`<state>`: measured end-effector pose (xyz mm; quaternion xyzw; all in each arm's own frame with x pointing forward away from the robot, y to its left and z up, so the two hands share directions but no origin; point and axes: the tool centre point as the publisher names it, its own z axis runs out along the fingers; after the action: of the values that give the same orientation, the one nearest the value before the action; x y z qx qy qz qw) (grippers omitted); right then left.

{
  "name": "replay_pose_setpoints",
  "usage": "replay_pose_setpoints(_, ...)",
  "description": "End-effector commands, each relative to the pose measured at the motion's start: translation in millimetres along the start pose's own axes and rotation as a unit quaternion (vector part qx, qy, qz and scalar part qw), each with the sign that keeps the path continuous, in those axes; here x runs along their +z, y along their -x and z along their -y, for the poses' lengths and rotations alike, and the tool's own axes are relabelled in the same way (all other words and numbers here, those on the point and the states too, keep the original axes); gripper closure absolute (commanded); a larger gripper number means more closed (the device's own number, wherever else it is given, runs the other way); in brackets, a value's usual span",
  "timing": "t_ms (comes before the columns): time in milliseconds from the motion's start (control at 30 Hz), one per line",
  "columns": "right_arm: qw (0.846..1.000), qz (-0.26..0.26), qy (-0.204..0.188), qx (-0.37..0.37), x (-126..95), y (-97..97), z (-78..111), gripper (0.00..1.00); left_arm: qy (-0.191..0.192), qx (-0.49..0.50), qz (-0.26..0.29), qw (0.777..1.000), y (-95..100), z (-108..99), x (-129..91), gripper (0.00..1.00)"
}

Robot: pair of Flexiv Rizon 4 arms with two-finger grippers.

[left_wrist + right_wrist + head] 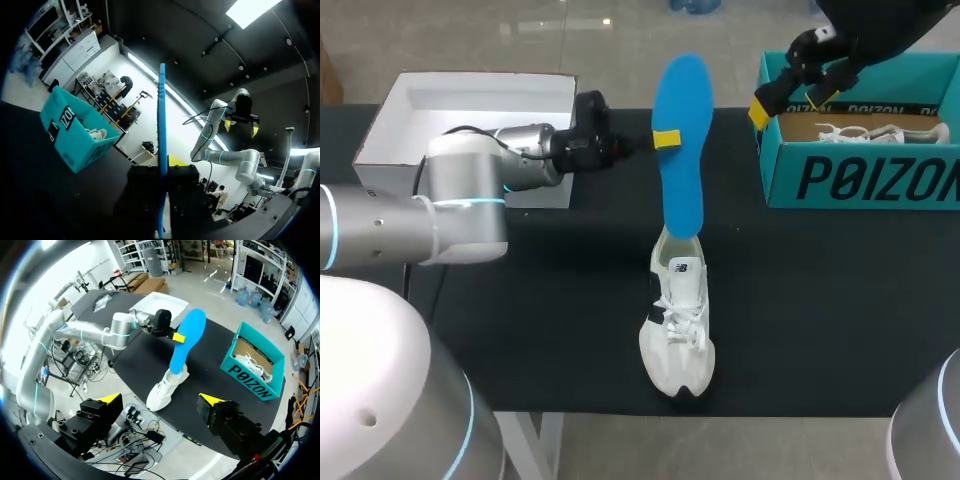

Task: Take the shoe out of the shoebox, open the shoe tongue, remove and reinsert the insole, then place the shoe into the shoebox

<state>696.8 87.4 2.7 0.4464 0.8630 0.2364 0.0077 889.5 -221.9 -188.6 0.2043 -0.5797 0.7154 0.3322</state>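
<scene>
White shoe (pixel 677 330) stands at the table's near edge. Left gripper (pixel 665 139) pinches the upright blue insole (pixel 682 95) by its edge, lower end at the shoe's opening. The insole is likely light and floppy, best held mid-length. Far right, right gripper (pixel 161 400) gapes empty above the shoebox (pixel 860 180).

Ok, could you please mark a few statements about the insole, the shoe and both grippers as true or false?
1. The left gripper is shut on the blue insole. True.
2. The white shoe beneath the insole sits in the teal shoebox. False: it stands on the black table, apart from the box.
3. The right gripper grips that shoe. False: it is open and empty, above the shoebox's corner.
4. The insole's lower end meets the shoe's opening. True.
5. The shoebox is empty. False: a second white shoe lies inside.
</scene>
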Motion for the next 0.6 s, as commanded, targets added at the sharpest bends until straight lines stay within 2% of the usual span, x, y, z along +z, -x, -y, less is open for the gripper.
replay_pose_setpoints(33,1.000,0.000,-0.003,0.001,1,-0.2,-2.5,0.00,0.003,-0.080,0.079,0.994,-9.4,2,3,1.00)
replay_pose_setpoints(100,1.000,0.000,-0.003,0.001,1,-0.2,-2.5,0.00,0.015,-0.098,0.094,0.991,-6.9,3,3,1.00)
replay_pose_setpoints(333,1.000,0.000,-0.003,0.001,1,-0.2,-2.5,0.00,0.053,-0.157,0.091,0.982,9.1,2,-2,1.00)
replay_pose_setpoints(600,1.000,0.000,-0.003,0.001,1,-0.2,-2.5,0.00,0.058,-0.177,0.065,0.980,22.2,-5,-9,1.00)
